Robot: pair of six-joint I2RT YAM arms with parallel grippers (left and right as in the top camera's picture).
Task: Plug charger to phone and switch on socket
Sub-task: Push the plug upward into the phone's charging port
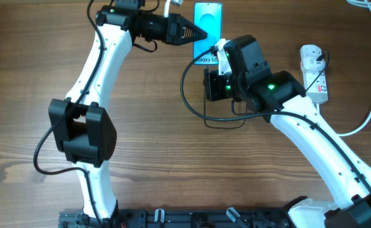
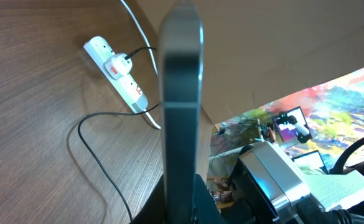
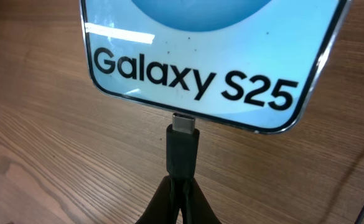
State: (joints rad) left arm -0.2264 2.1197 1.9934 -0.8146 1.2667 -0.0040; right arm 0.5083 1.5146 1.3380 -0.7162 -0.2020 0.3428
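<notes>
Far edge: right gripper (image 3: 180,190) pinches charger (image 3: 182,146) barely seated in phone (image 3: 206,62), left gripper (image 1: 200,35) clamps phone; any tilt could jam the tip.

Both arms share one build: smooth white tubular links joined by boxy black joint housings. The left arm (image 1: 99,60) has a large black elbow block (image 1: 84,130), and a thin black cable (image 1: 40,152) curves beside it. Its far end is black and narrows to the pointed left gripper (image 1: 201,33). The right arm (image 1: 318,142) ends in a bulkier black wrist housing (image 1: 248,60). A small green light (image 1: 271,87) glows on that arm. Seen up close, the right gripper (image 3: 180,183) has dark, matte jaws tapering to a narrow wedge.
</notes>
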